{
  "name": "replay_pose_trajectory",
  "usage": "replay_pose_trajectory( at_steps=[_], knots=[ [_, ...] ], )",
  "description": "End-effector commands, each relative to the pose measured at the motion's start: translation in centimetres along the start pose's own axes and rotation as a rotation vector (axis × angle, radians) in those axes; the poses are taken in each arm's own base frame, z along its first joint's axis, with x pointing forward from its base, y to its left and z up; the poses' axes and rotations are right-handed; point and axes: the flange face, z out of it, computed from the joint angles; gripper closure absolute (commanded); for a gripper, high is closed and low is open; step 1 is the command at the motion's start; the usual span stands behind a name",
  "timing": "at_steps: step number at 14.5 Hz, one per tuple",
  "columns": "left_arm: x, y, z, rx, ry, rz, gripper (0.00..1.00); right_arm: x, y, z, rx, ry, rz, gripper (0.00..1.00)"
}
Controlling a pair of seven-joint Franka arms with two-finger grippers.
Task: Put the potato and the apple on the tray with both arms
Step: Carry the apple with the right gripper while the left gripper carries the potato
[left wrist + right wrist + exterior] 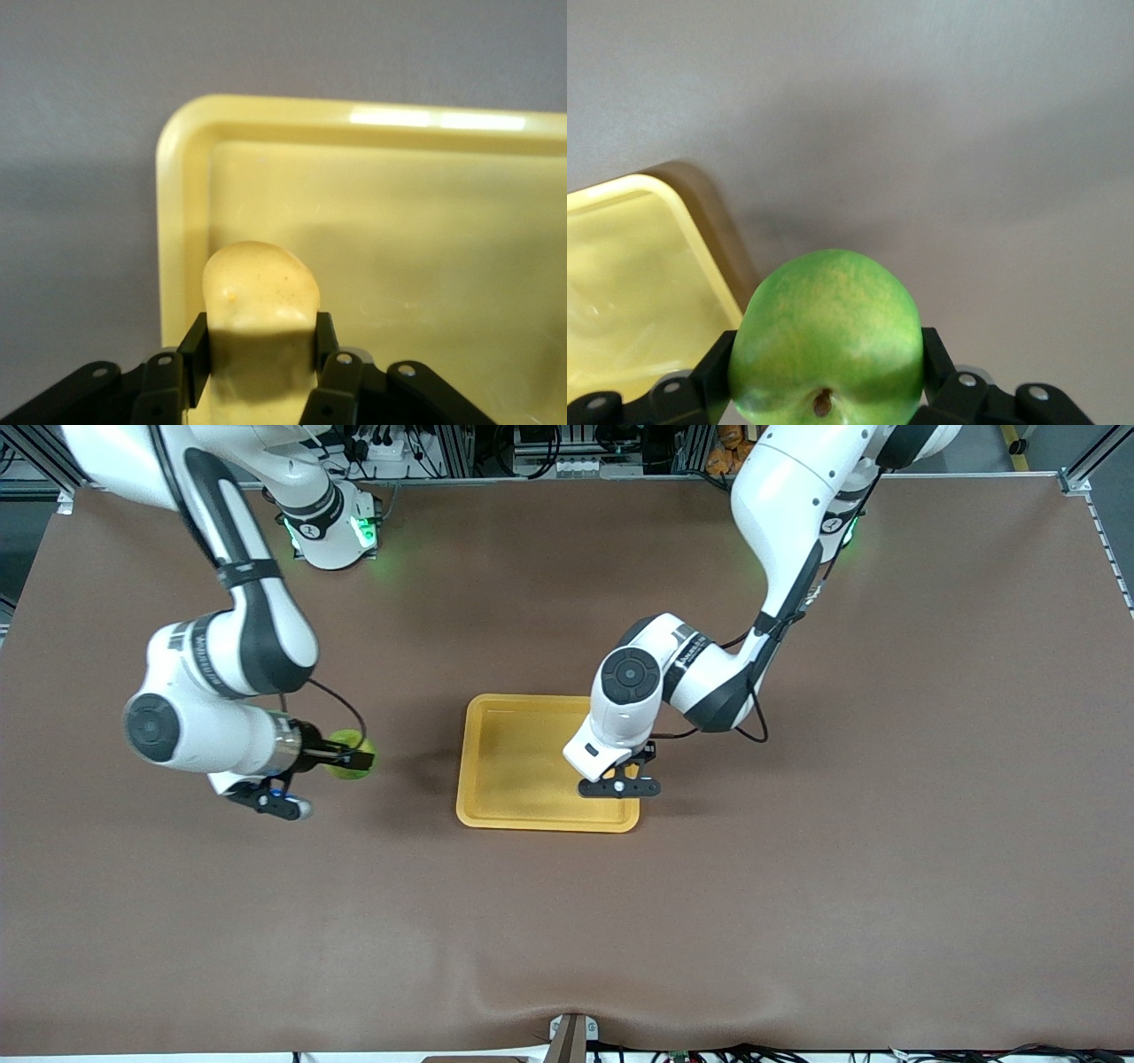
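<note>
both pieces of food are picked up and neither has been let go on the tray (496, 771) yet, so the task looks about half done: the grasps are made, the two placements are left.

the left gripper (623, 778) hangs over the tray's corner that is nearer the front camera and toward the left arm's end of the bench (797, 921). it is clenched on the potato (260, 305): in the left wrist view the two fingers (195, 343) press on either side of the yellow-orange lump, whose rounded end sticks out past the fingertips over the tray floor, close to the tray's rim. in the front view the potato is almost wholly hidden by the gripper. whether it already touches the tray floor cannot be told. a release here would likely land it inside the rim, though close to the edge.

the right gripper (341, 755) is over bare bench toward the right arm's end, apart from the tray. it is grasping the apple (351, 754); the right wrist view shows the green fruit (826, 350) filling the gap between the fingers, stem dimple facing the camera, with the tray's corner (673, 204) off to one side and not under the fruit. that arm has to carry the apple over to the tray before letting go, and the free part of the tray, toward the right arm's end, looks the natural spot for it.
</note>
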Motion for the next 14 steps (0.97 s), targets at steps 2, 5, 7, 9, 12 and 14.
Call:
replay_pose_trajectory(
  at_steps=[2,5,7,9,12,14],
  knots=[
    [-0.1,0.7,1.2,0.027,0.014,0.011,0.91,-2.6,-4.2,2.0,-0.006,-0.001,0.192,1.00],
    [-0.2,0.4,2.6,0.050,0.010,0.021,0.72,-4.4,-7.1,4.3,-0.017,0.008,0.269,1.00],
    [-0.2,0.3,3.1,0.055,0.006,0.021,0.66,-5.5,-9.2,5.0,0.020,0.024,0.300,1.00],
    [-0.1,0.0,3.7,0.066,0.003,0.024,0.63,-4.7,-9.7,6.2,0.073,0.027,0.362,1.00],
    [0.1,-0.2,3.9,0.073,0.007,0.025,0.42,-4.3,-10.6,9.4,0.138,-0.093,0.507,1.00],
    [0.3,-0.3,3.4,0.070,0.014,0.030,0.00,-3.9,-10.7,11.1,0.137,-0.091,0.529,1.00]
  ],
)
